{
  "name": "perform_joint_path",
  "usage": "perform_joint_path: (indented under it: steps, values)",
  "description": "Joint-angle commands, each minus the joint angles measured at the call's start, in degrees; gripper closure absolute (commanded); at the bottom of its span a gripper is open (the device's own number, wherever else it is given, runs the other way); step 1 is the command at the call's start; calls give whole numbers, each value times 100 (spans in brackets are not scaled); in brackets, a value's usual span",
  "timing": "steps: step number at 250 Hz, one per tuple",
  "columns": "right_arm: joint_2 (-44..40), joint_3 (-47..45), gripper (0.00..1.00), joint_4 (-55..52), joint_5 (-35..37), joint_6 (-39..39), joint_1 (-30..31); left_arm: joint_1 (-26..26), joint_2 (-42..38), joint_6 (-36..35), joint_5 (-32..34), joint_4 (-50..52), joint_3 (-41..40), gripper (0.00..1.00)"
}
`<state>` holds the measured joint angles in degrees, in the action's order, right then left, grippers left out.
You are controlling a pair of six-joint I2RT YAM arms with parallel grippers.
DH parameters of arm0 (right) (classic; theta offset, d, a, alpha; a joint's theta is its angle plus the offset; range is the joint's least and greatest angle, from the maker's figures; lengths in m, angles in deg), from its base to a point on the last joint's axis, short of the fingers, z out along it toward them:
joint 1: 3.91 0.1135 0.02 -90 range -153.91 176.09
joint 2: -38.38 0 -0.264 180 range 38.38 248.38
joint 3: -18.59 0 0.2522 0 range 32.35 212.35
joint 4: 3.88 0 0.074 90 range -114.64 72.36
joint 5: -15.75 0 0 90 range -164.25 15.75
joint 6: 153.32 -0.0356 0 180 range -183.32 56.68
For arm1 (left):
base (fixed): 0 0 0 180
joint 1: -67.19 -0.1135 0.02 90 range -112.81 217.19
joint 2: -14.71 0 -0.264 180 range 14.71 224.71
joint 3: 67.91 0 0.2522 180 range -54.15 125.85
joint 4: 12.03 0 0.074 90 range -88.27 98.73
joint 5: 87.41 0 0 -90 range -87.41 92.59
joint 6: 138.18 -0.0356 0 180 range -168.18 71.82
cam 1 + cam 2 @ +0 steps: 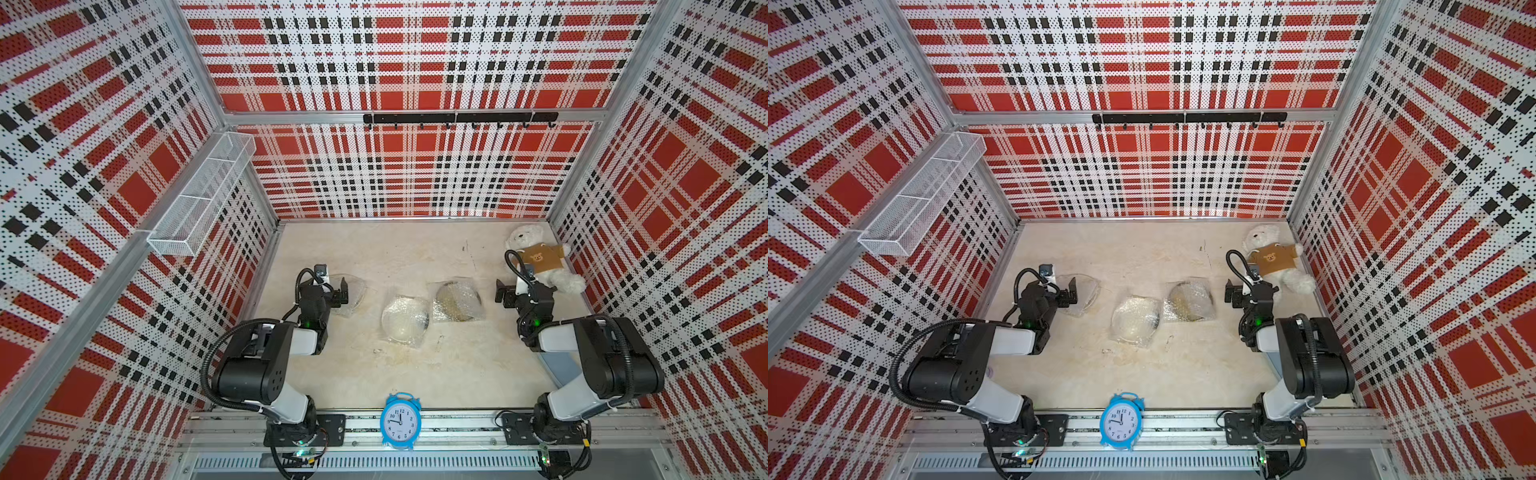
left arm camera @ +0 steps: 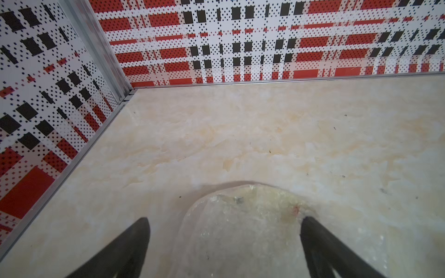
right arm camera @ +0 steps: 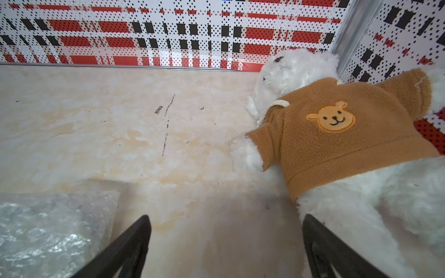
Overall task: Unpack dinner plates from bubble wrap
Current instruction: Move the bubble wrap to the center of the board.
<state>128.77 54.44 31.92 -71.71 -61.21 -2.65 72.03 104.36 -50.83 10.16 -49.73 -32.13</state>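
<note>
Three plates lie in a row across the middle of the table [image 1: 395, 257], each inside clear wrap [image 3: 48, 228]. The left plate [image 1: 354, 296] is pale, the middle plate [image 1: 405, 319] sits slightly nearer, and the yellow plate [image 1: 457, 300], dark-rimmed, is on the right. The left gripper [image 2: 225, 220] hangs over the left plate's left part with its jaws spread wide, pinching nothing. The right gripper [image 3: 226, 217] is just right of the yellow plate's wrap, between it and the bear [image 1: 536, 257], also spread and empty. The bear lies in the far right corner. A blue clock [image 1: 401, 420] stands at the near edge, centred.
</note>
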Motion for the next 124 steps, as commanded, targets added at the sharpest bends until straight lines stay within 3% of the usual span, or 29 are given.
perform_joint_path:
  steps: [1,124]
  values:
    - [75,104,0,315,-49,105,-16,-46,70,-2,34,-188,118,0]
    - [75,102,0,322,-51,105,-18,-128,66,56,-116,-211,110,1]
